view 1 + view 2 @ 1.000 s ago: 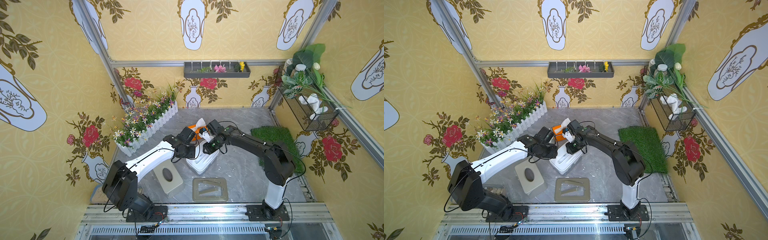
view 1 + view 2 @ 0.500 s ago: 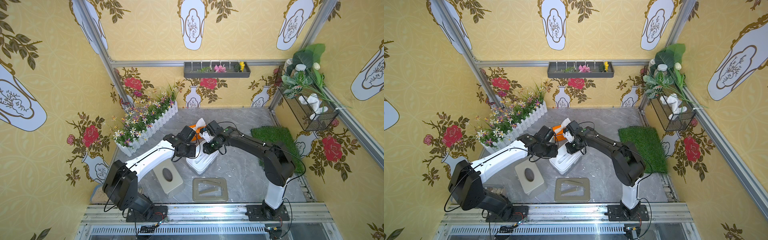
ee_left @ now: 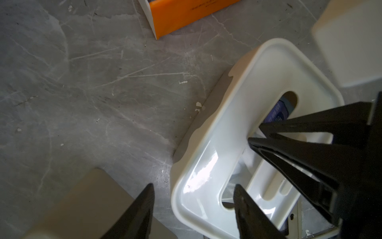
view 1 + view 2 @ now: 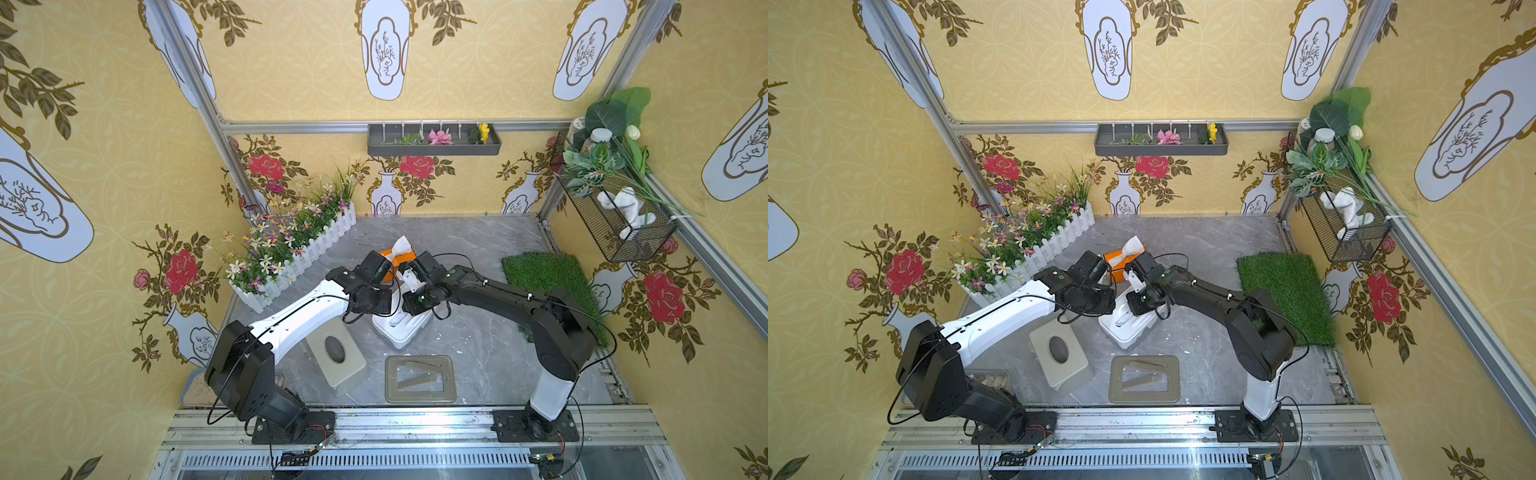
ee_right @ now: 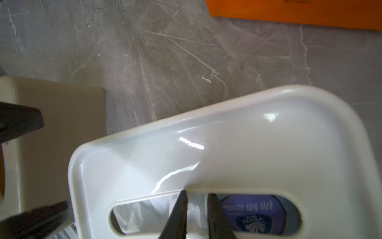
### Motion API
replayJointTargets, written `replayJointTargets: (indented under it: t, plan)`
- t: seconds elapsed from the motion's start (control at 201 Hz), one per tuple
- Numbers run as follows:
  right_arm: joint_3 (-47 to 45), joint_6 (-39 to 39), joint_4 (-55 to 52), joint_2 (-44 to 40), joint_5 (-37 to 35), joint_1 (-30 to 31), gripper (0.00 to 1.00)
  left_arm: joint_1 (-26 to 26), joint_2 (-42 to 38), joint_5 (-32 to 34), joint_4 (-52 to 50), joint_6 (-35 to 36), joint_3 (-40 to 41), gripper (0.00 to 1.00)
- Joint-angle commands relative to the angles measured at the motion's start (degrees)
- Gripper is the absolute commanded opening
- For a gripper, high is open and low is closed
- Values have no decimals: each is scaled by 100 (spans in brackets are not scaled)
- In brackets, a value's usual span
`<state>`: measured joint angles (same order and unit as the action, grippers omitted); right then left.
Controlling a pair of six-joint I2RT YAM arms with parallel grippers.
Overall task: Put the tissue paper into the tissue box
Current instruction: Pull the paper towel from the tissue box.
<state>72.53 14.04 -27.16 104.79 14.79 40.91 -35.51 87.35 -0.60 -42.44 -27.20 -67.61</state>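
Pinching white tissue paper (image 5: 134, 213) in glossy tissue box (image 5: 227, 144) slot — right pincer (image 5: 196, 193), left pincer (image 3: 193, 184) apart

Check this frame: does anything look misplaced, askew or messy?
Minor only: small white scraps lie scattered on the grey tabletop beside the white tissue box, which sits at an angle to the table's edges. Nothing looks spilled or broken.
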Motion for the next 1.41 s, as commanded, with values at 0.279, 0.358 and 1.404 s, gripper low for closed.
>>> replayJointTargets:
  t: [0.279, 0.358, 1.404]
  plan:
    - [-184, 95, 86, -45, 29, 74, 0, -26, -93, 148, -116, -64, -6, 63]
    - [-219, 127, 144, -233, 68, 50, 0, -26, -102, 186, -116, -64, 1, 63]
    - [-197, 401, 238, -1310, 790, -756, 0, -352, 74, 545, 113, -128, 354, 62]
